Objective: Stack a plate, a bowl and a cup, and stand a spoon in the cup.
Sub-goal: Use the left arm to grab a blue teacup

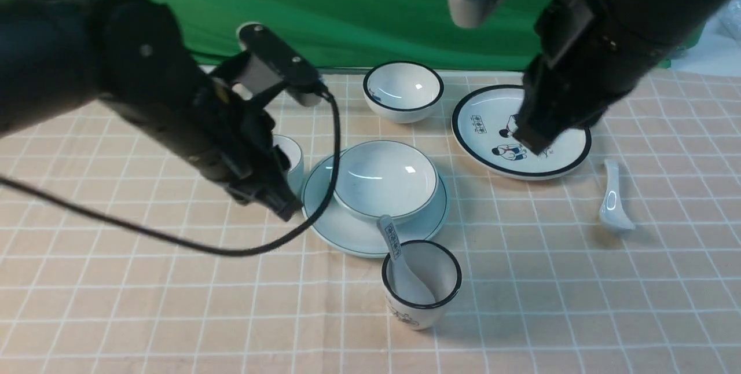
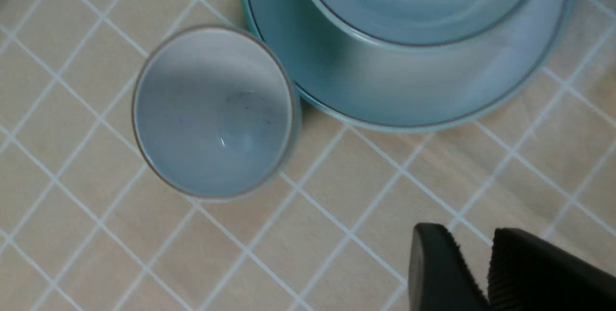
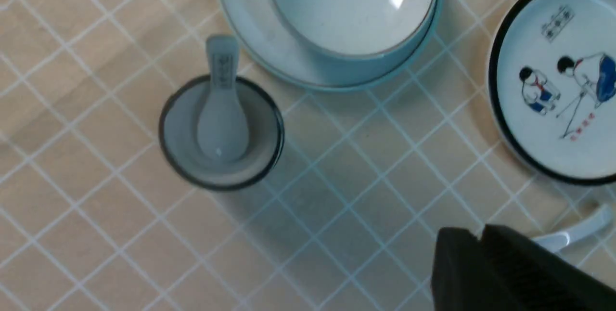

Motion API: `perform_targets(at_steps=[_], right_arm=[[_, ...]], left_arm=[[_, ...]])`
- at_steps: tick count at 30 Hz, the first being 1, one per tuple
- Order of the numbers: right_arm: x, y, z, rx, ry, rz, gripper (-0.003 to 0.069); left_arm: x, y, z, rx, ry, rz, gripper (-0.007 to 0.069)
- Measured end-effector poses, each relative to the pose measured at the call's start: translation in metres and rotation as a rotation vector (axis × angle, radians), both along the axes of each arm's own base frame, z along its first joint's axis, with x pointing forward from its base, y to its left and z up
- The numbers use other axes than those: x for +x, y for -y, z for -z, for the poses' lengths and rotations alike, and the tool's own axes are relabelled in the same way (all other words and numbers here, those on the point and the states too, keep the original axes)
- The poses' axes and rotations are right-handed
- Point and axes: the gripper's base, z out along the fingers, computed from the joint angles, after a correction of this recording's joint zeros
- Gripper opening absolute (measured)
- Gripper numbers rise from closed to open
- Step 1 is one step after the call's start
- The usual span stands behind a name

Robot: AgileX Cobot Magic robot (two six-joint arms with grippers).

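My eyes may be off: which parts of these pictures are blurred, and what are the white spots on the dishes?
Front view: the right gripper is smeared and soft; the bowl carries white glare patches. Left wrist view: the cup looks soft. Right wrist view: everything is mildly blurred, with one bright glint in the bowl.

You have two plates (image 1: 353,235), two bowls (image 1: 385,180), two cups (image 2: 211,109) and two spoons (image 1: 613,200): one plain, one printed each.
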Motion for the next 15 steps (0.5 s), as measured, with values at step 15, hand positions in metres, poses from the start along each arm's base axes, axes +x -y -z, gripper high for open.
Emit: perform_targets(at_steps=[15], right_arm=[[-0.093,0.064,0.047,0.038,-0.01,0.034,0.0129]], left_arm=[[0.076,0.008,0.062,0.165,-0.13,0.038,0.0381]])
